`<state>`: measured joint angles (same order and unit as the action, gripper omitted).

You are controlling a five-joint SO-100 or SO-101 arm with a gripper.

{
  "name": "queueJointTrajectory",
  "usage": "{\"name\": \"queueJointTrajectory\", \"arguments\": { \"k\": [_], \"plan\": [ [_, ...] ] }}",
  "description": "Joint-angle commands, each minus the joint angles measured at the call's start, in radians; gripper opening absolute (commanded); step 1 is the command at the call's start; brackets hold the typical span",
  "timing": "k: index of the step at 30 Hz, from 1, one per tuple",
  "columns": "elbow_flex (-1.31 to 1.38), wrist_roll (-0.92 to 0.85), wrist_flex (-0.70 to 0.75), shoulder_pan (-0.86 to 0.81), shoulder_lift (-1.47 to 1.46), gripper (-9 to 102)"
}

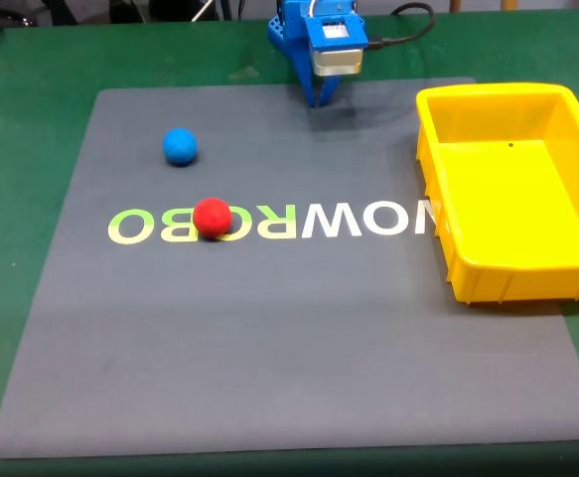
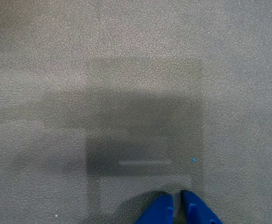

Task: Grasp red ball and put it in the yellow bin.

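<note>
While the red ball [image 1: 212, 217] sits on the mat [image 1: 289, 348] lettering, the folded arm's claw [image 1: 317, 99] (tips together, clenched) points down at the mat's far edge.

A robotics lab or workshop bench. A green table surface [image 1: 31, 129] fills the frame edges of the fixed view and carries a grey textured mat [image 1: 289, 338] printed with large lettering [image 1: 269, 223] across its middle. At top centre stands a blue 3D-printed robot arm [image 1: 319, 45] with a black cable [image 1: 408, 25] trailing toward the upper right. More dark cables [image 1: 1, 20] lie at the upper left corner. The wrist view shows the same grained mat close up.
</note>
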<state>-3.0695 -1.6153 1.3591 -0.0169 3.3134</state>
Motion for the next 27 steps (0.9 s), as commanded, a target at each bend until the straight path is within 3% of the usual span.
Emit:
{"name": "queueJointTrajectory", "arguments": {
  "k": [1, 15, 21, 27],
  "plan": [
    [-0.031, -0.009, 0.008, 0.002, 0.012, 0],
    [-0.031, 0.0, 0.008, 0.002, 0.012, 1],
    [0.015, -0.061, -0.118, -0.091, 0.011, 32],
    [0.169, -0.221, -0.255, -0.213, -0.112, 35]
  ]
}}
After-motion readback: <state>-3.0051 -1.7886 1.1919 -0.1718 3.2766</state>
